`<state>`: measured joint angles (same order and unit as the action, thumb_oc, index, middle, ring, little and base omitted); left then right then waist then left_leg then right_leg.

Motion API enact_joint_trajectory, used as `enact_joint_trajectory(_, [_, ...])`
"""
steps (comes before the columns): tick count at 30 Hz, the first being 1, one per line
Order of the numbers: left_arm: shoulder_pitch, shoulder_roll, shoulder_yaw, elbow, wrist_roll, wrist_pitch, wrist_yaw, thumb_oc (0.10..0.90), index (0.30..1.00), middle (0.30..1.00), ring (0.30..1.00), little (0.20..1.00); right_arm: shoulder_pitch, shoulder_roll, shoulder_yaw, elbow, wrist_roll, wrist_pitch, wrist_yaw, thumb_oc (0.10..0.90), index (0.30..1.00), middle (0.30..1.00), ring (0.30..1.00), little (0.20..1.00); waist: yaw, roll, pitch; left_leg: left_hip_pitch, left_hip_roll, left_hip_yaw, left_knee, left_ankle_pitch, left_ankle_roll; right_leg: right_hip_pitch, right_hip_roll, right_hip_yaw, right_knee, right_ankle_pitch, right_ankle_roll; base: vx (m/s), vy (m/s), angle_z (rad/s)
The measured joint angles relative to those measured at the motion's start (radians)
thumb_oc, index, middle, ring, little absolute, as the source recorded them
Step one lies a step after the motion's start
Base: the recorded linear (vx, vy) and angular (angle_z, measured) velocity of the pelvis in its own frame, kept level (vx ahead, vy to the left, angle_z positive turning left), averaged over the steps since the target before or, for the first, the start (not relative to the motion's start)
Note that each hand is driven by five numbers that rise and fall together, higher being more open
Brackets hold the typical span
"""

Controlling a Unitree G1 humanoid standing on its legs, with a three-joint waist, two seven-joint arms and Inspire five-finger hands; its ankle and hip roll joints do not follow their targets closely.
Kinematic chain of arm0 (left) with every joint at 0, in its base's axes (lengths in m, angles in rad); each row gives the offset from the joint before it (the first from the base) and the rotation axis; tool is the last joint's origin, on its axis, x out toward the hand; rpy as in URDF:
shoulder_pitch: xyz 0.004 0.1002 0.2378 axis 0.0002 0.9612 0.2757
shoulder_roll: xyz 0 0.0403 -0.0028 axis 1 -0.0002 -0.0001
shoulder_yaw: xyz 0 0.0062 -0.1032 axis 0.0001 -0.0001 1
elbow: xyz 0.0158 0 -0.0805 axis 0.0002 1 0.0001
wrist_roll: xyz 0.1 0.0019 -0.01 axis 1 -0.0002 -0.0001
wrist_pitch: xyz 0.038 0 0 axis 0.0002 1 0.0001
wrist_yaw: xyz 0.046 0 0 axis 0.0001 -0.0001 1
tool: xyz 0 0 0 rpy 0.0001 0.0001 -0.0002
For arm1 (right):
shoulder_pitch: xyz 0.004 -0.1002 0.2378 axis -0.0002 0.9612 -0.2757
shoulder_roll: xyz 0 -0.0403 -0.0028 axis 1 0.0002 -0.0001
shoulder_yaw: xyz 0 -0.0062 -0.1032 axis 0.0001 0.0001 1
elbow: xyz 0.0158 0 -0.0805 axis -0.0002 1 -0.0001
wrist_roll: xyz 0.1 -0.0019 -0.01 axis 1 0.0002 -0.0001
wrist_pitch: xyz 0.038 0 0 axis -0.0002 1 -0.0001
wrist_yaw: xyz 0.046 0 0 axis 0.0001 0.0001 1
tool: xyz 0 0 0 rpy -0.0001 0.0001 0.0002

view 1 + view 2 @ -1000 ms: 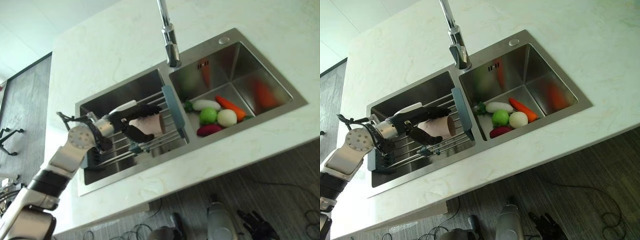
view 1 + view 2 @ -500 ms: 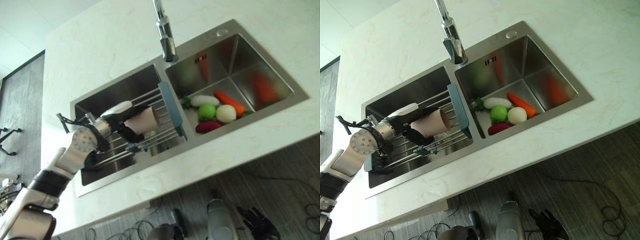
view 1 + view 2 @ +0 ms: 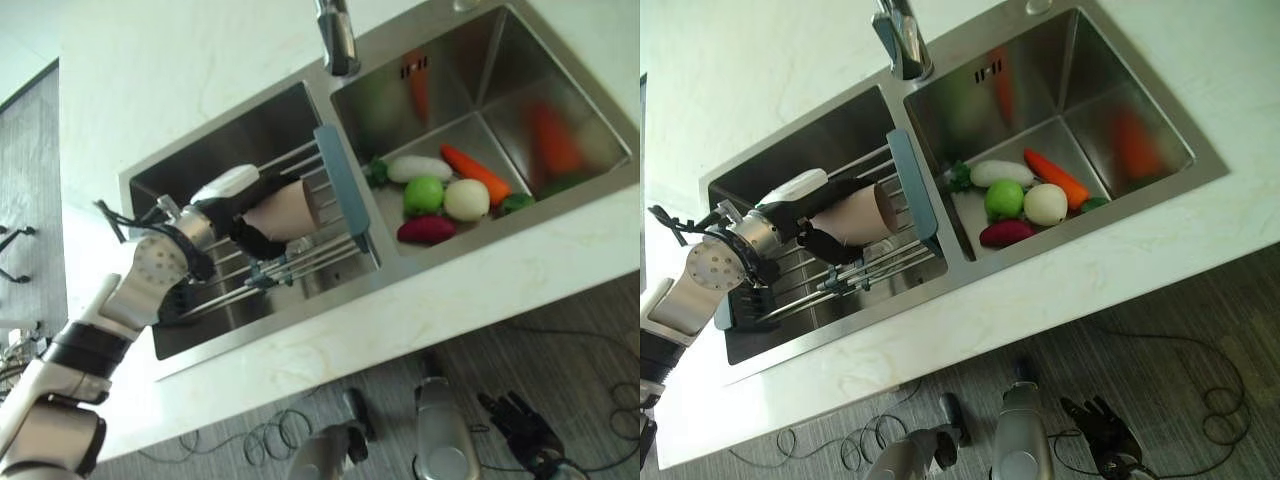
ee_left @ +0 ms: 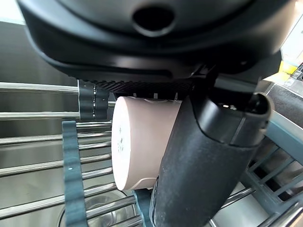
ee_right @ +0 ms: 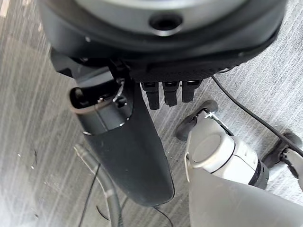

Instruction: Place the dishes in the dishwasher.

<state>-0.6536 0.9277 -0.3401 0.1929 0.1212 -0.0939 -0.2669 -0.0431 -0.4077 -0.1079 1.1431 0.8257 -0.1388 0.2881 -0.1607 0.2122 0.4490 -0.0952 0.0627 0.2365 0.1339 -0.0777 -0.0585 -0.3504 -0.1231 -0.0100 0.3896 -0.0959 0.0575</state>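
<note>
A pale pink cup (image 3: 288, 208) lies on its side at my left hand (image 3: 238, 212), mouth turned toward the rack's blue-grey end bar (image 3: 341, 200). The fingers and thumb (image 4: 203, 161) are open on either side of the cup (image 4: 142, 142), which rests on the wire drying rack (image 3: 300, 262) spanning the left sink basin (image 3: 225, 140). My right hand (image 3: 515, 428) hangs low beside the counter front, over the floor, fingers relaxed and holding nothing; its thumb (image 5: 135, 146) shows in the right wrist view.
The right basin (image 3: 490, 80) holds a white radish (image 3: 420, 168), a carrot (image 3: 475, 175), a green apple (image 3: 425, 195), a white ball-shaped vegetable (image 3: 465, 198) and a purple sweet potato (image 3: 425, 230). A faucet (image 3: 338, 40) rises behind the divider. White counter (image 3: 330, 330) surrounds the sink.
The camera has shifted, so the whole sink sits differently in the picture. My left hand, still open around the cup, is now lower over the rack bars.
</note>
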Motion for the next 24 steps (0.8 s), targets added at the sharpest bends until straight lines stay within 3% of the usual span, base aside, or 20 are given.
enact_joint_trajectory(4, [0.003, 0.0, -0.011, -0.002, 0.004, -0.002, 0.016, 0.4, 0.3, 0.3, 0.3, 0.3, -0.02, 0.003, 0.02, 0.001, -0.001, -0.006, 0.005, 0.8, 0.9, 0.9, 0.9, 0.9, 0.0, -0.006, -0.001, 0.012, 0.001, -0.003, -0.001, 0.002, 0.003, 0.022, -0.002, -0.01, -0.007, 0.01, -0.001, -0.02, -0.021, 0.05])
enact_joint_trajectory(7, [0.019, 0.0, -0.014, -0.021, 0.016, -0.003, 0.036, 0.4, 0.3, 0.3, 0.3, 0.3, -0.022, 0.011, 0.028, 0.025, -0.021, -0.003, -0.002, 0.8, 0.9, 0.9, 0.9, 0.9, 0.016, -0.042, -0.012, 0.043, 0.005, -0.023, -0.006, 0.009, 0.003, 0.067, -0.005, -0.032, -0.018, 0.011, -0.003, -0.02, -0.044, 0.18])
enact_joint_trajectory(12, [0.082, 0.037, 0.009, -0.092, 0.052, -0.021, 0.182, 0.4, 0.3, 0.3, 0.3, 0.3, -0.021, 0.028, 0.037, 0.089, -0.053, -0.006, -0.016, 0.8, 0.9, 0.9, 0.9, 0.9, 0.06, -0.081, -0.069, 0.063, 0.009, -0.051, -0.01, 0.014, 0.002, 0.117, -0.009, -0.066, -0.042, 0.013, -0.006, 0.0, -0.024, 0.19])
enact_joint_trajectory(14, [0.163, 0.059, 0.089, -0.128, 0.069, -0.048, 0.244, 0.4, 0.3, 0.3, 0.3, 0.3, -0.001, 0.04, 0.053, 0.086, -0.119, -0.01, -0.033, 0.8, 0.9, 0.9, 0.9, 0.9, 0.073, -0.084, -0.104, 0.065, 0.009, -0.075, -0.01, 0.014, 0.002, 0.137, -0.013, -0.087, -0.056, 0.012, -0.006, 0.01, -0.061, 0.26])
enact_joint_trajectory(18, [0.347, 0.084, 0.342, -0.173, 0.092, -0.083, 0.384, 0.4, 0.3, 0.3, 0.3, 0.3, 0.016, 0.056, 0.107, 0.089, -0.168, 0.005, -0.04, 0.8, 0.9, 0.9, 0.9, 0.9, 0.15, -0.08, -0.155, 0.072, 0.009, -0.116, -0.006, 0.016, 0.002, 0.173, -0.022, -0.135, -0.065, 0.005, -0.007, 0.02, -0.109, 0.31])
enact_joint_trajectory(22, [0.529, 0.096, 0.541, -0.166, 0.091, -0.08, 0.48, 0.4, 0.3, 0.3, 0.3, 0.3, 0.031, 0.05, 0.102, 0.122, -0.168, 0.018, -0.045, 0.8, 0.9, 0.9, 0.9, 0.9, 0.253, -0.079, -0.219, 0.08, 0.0, -0.167, -0.001, 0.016, 0.001, 0.201, -0.039, -0.173, -0.045, -0.035, -0.005, 0.06, -0.077, 0.4])
enact_joint_trajectory(24, [0.67, 0.151, 0.629, -0.163, 0.087, -0.079, 0.507, 0.4, 0.3, 0.3, 0.3, 0.3, 0.024, 0.044, 0.102, 0.125, -0.187, 0.036, -0.046, 0.8, 0.9, 0.9, 0.9, 0.9, 0.294, -0.085, -0.242, 0.08, -0.01, -0.194, 0.003, 0.016, 0.0, 0.206, -0.054, -0.198, -0.016, -0.059, -0.004, 0.06, -0.05, 0.39])
